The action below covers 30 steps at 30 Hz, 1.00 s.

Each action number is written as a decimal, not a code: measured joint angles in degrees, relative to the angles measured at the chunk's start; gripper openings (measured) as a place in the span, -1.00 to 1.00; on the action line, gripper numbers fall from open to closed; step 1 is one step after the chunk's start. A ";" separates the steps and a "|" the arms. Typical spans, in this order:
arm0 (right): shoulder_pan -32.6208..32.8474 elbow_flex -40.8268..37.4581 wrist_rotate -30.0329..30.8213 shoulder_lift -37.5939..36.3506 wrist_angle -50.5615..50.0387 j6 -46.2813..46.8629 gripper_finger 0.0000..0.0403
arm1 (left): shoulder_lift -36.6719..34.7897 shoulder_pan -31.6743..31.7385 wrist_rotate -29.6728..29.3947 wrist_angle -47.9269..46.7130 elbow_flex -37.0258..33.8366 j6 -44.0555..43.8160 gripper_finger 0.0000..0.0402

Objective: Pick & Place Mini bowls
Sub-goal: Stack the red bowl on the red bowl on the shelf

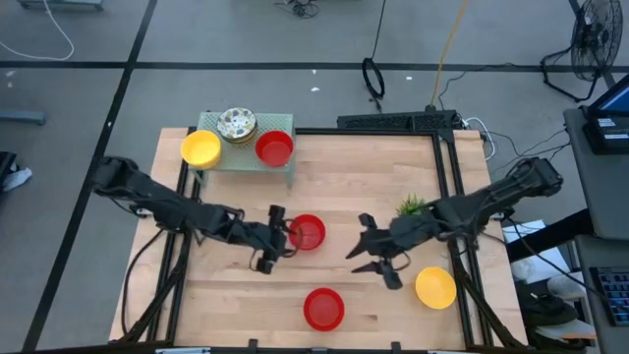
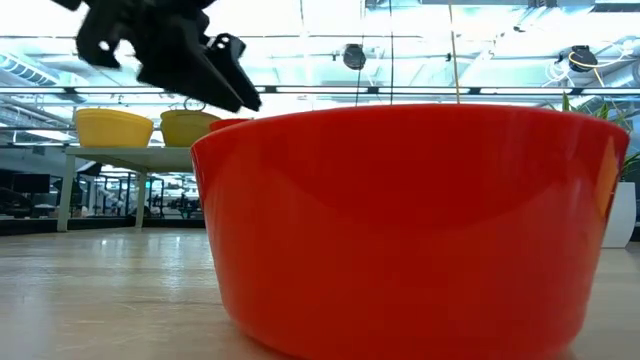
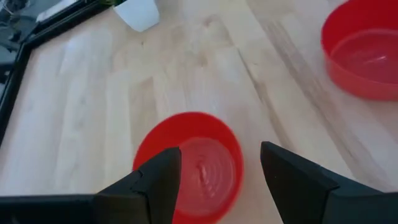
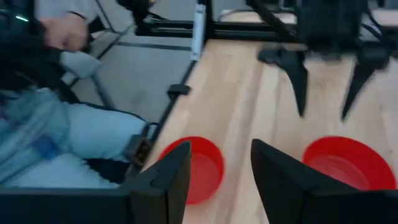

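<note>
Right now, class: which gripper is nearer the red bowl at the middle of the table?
Left. The left gripper hovers open right beside the red bowl at the table's middle, on its left. The right gripper, also open, sits farther off to its right.

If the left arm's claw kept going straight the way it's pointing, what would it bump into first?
Probably the red bowl at mid-table. The left gripper has its fingers open, and that bowl sits right between and ahead of them. How high the fingers are above it is hard to judge.
</note>
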 joint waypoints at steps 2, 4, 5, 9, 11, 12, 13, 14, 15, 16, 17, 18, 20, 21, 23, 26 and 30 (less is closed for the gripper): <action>1.52 0.00 0.41 -1.20 -0.38 -0.30 -0.24 | 2.53 -0.05 -0.14 2.01 0.00 0.60 0.12; 3.03 0.00 2.68 -2.39 -2.10 -1.44 -0.25 | 5.00 0.10 -0.21 3.22 0.00 0.68 0.12; 3.69 0.00 3.84 -3.02 -3.25 -2.54 -0.25 | 6.12 0.28 -0.19 3.66 0.00 0.60 0.12; 5.33 -0.02 4.87 -5.79 -8.47 -7.29 -0.25 | 9.98 1.37 -0.18 4.66 0.00 -1.31 0.12; 5.70 -0.02 4.87 -6.91 -9.31 -7.54 -0.25 | 11.48 1.90 0.49 4.70 0.00 -2.46 0.12; 5.79 -0.20 4.84 -7.48 -9.44 -7.64 -0.25 | 12.18 2.21 0.99 4.77 0.00 -2.76 0.12; 5.77 -0.66 4.75 -8.10 -9.23 -7.64 -0.25 | 12.94 2.50 1.90 4.80 0.00 -3.27 0.12; 5.73 -1.31 4.77 -8.79 -9.03 -7.64 -0.25 | 13.66 2.75 2.78 4.81 0.00 -3.78 0.12; 5.70 -2.10 4.81 -9.52 -8.67 -7.63 -0.25 | 14.30 2.88 3.55 4.74 0.00 -4.23 0.12; 5.70 -3.04 4.83 -10.25 -8.17 -7.59 -0.25 | 14.90 3.08 3.88 4.70 0.00 -4.74 0.12; 5.70 -4.29 4.93 -11.06 -7.59 -7.36 -0.25 | 15.42 3.22 4.22 4.87 0.00 -5.02 0.12; 5.70 -5.52 5.38 -11.81 -6.92 -6.95 -0.25 | 15.82 3.32 4.25 4.90 0.00 -5.19 0.12; 5.72 -8.33 7.35 -13.30 -4.70 -6.14 -0.25 | 16.28 3.45 4.31 4.70 0.00 -5.54 0.12; 5.71 -9.89 7.91 -14.13 -3.23 -5.85 -0.25 | 16.36 3.47 4.28 4.96 0.00 -5.53 0.12; 5.70 -13.30 9.06 -15.79 -0.11 -5.23 -0.25 | 16.36 3.49 3.78 5.34 0.00 -5.10 0.12; 5.70 -18.49 9.22 -18.03 5.06 -4.34 -0.25 | 16.36 3.49 4.21 5.44 0.00 -3.97 0.12; 5.70 -24.83 9.20 -20.91 12.20 -2.76 -0.25 | 16.36 3.49 8.55 5.46 0.00 -3.68 0.00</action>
